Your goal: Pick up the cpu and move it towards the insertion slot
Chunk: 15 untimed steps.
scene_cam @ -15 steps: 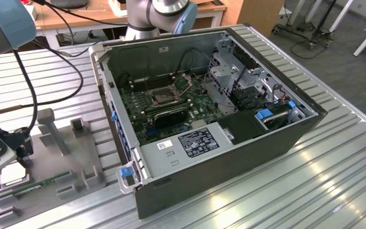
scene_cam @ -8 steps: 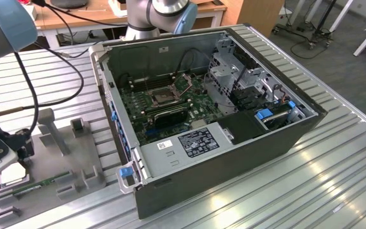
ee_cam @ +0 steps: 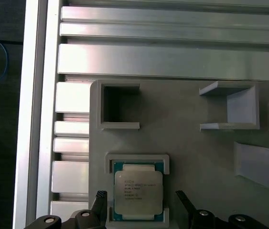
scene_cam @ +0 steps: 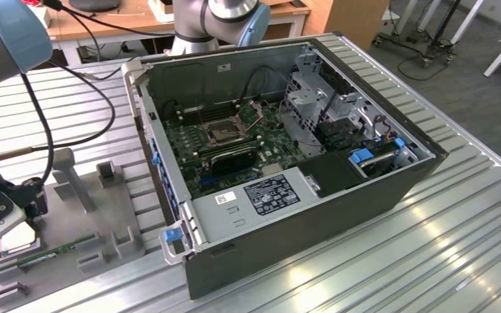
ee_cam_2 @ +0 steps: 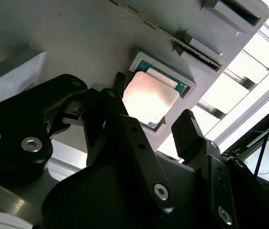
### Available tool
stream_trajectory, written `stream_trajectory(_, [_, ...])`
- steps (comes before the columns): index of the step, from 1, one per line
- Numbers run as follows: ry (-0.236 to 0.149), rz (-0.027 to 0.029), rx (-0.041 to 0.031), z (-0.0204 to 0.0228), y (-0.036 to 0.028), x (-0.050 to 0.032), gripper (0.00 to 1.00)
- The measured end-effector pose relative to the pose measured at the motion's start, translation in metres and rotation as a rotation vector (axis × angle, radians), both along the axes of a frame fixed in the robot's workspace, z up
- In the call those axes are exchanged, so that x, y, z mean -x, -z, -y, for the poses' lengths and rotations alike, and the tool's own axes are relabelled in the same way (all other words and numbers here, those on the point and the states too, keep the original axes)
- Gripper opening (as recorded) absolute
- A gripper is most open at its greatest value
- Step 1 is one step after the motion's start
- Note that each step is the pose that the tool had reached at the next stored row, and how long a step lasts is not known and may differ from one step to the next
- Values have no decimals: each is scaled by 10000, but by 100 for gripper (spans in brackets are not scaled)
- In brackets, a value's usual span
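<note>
Over the grey fixture plate [ee_cam: 187,138], at the exterior view's left | gripper [ee_cam: 140,196] hangs with fingers [ee_cam: 100,199] spread, one either side of the cpu [ee_cam: 138,188], clear of it (both wrist views agree) | cpu lies flat in its square recess | insertion slot [scene_cam: 222,130] well apart, on the motherboard [scene_cam: 268,153] inside the open computer case [scene_cam: 320,215]

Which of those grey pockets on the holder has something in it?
The pocket nearest the gripper: it holds the cpu; the square pocket and the open-sided pocket are empty.
</note>
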State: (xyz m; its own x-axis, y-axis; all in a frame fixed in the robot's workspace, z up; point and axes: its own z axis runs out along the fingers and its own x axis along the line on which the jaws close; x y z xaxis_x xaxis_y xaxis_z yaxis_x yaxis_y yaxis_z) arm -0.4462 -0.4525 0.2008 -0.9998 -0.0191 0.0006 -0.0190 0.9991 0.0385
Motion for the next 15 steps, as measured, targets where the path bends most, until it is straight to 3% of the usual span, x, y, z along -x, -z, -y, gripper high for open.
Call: stream_trajectory(15, [0,1,0,0,42,0,66])
